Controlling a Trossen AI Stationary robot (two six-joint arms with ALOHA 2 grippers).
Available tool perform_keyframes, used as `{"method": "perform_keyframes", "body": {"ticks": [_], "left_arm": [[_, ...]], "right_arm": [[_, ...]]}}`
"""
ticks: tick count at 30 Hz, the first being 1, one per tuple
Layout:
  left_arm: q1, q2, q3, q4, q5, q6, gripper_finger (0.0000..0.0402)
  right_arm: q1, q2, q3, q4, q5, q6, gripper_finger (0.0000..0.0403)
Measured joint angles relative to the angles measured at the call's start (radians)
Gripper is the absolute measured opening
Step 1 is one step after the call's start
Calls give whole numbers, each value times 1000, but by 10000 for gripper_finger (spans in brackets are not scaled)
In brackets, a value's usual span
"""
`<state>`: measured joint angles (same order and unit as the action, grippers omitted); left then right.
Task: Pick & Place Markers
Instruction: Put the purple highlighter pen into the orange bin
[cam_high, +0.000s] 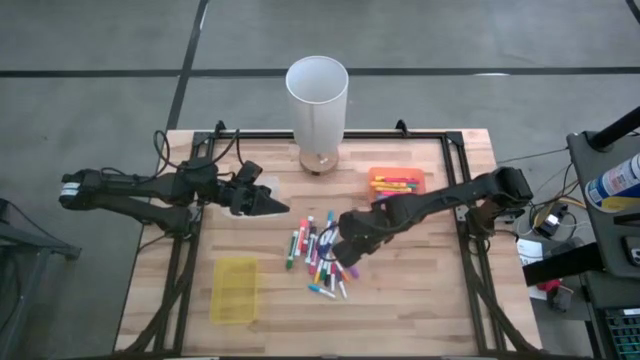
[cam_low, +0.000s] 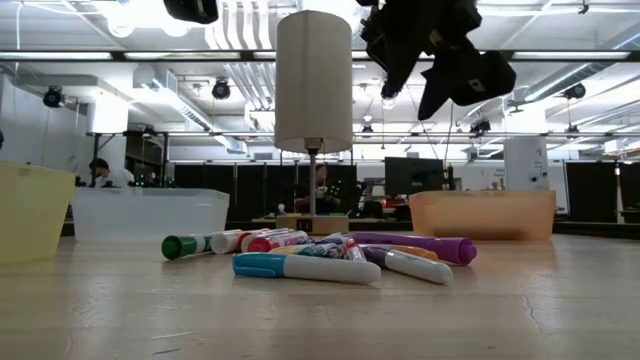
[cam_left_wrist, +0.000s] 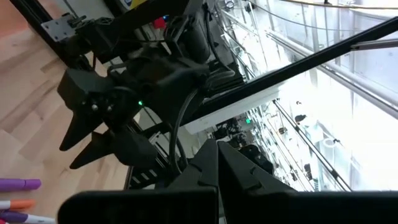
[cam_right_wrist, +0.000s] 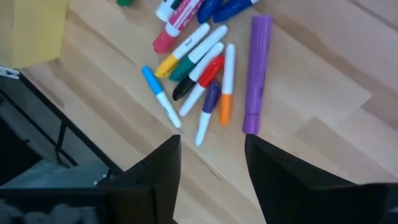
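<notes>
Right pincer (cam_high: 345, 252) spread wide, empty, above the markers (cam_high: 318, 255) on counter (cam_high: 420, 300). Left pincer (cam_high: 275, 207) closed, empty, aside.

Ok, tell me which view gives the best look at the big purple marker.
The right wrist view: the purple marker lies whole and unobstructed beside the other markers, ahead of the open right gripper. The low view shows it side-on. The left wrist view catches one end. The high view barely resolves it.
</notes>
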<state>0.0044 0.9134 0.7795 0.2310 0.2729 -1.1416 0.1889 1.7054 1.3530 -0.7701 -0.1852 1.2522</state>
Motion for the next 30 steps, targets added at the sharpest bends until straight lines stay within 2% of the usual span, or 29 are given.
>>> {"method": "perform_keyframes", "body": {"ticks": [11,22,30], "left_arm": [[0,0,0,0,0,0,0],[-1,0,0,0,-1,12,0],[0,0,0,0,-1,13,0]], "right_arm": [[56,0,6,60,0,87,168],[60,0,3,78,8,113,168],[62,11,-6,78,234,-10,168]]}}
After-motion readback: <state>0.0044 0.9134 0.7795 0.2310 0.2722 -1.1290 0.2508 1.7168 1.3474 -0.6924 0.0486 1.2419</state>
